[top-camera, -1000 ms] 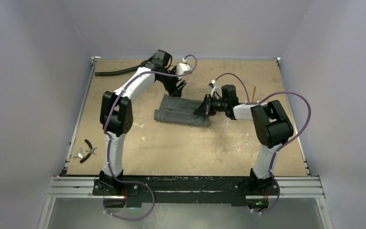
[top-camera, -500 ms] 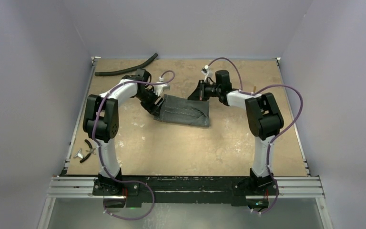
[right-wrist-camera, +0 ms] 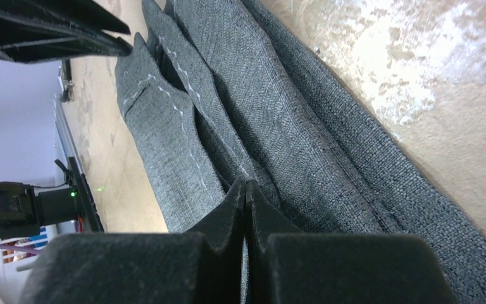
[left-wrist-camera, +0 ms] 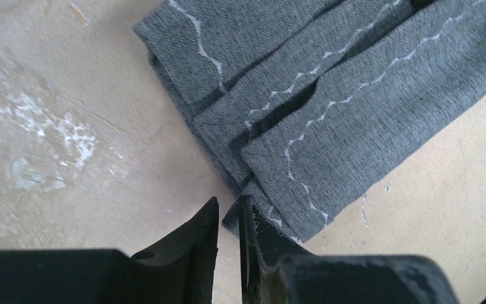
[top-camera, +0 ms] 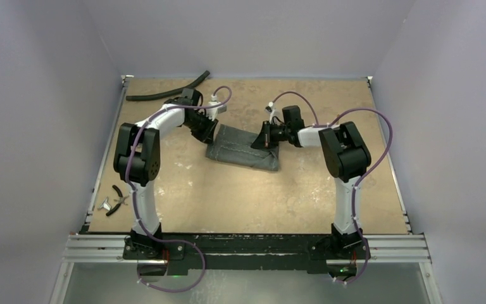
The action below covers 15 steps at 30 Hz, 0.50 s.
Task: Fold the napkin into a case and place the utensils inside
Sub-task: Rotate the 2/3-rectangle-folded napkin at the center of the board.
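The grey napkin lies folded into a long strip in the middle of the table, its pale stitched hems showing in the left wrist view. My left gripper is at the strip's left end. Its jaws stand a narrow gap apart, with a bottom corner of the cloth at their tips. My right gripper is over the strip's right part. It is shut, with its tips against the cloth. I cannot tell whether cloth is pinched. The utensils are out of view.
A long black hose lies along the far left edge. A small hand tool lies near the left edge by the left arm's base. Walls enclose the table on three sides.
My left gripper has come down to the napkin's left end. My right gripper has come down onto the napkin's right part.
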{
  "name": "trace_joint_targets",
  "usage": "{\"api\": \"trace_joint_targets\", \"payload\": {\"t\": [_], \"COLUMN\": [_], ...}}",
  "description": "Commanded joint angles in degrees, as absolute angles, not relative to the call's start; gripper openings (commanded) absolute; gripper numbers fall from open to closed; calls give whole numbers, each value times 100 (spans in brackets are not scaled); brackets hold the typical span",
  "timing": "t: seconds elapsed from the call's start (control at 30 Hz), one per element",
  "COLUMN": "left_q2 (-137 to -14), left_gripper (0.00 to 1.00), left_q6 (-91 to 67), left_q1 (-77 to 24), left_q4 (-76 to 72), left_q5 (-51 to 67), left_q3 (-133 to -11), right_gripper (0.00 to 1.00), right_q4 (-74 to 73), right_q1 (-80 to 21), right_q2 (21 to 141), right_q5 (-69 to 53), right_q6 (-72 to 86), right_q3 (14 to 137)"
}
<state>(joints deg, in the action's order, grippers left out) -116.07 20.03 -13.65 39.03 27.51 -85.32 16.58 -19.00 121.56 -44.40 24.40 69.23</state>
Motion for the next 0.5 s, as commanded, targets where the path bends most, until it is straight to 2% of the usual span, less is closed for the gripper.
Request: {"api": "trace_joint_targets", "payload": {"t": [0.0,0.1,0.3,0.47], "left_q2": [-11680,-11720,-11750,-11806], "left_gripper": [17,14,0,0], "left_q6": [1916,1932,2033,2064], "left_q1": [-1430,-1505,-1653,-1632], "left_q4": [3633,3523,3303,3639], "left_q5": [2690,2625,2471,2488], "left_q3": [-8787,-8761,-8883,-9307], "right_gripper": [2,2,1,2], "right_q4": [1725,1877,2125,2153], "right_q1": [-1898,-1899,-1897,-1899], "right_q2": [11963,11851,11499,11192], "right_q5": [-4343,-4318,-4190,-4062], "right_q6": [2337,2428,2540,2630], "right_q3": [6698,6523,5963,5733]}}
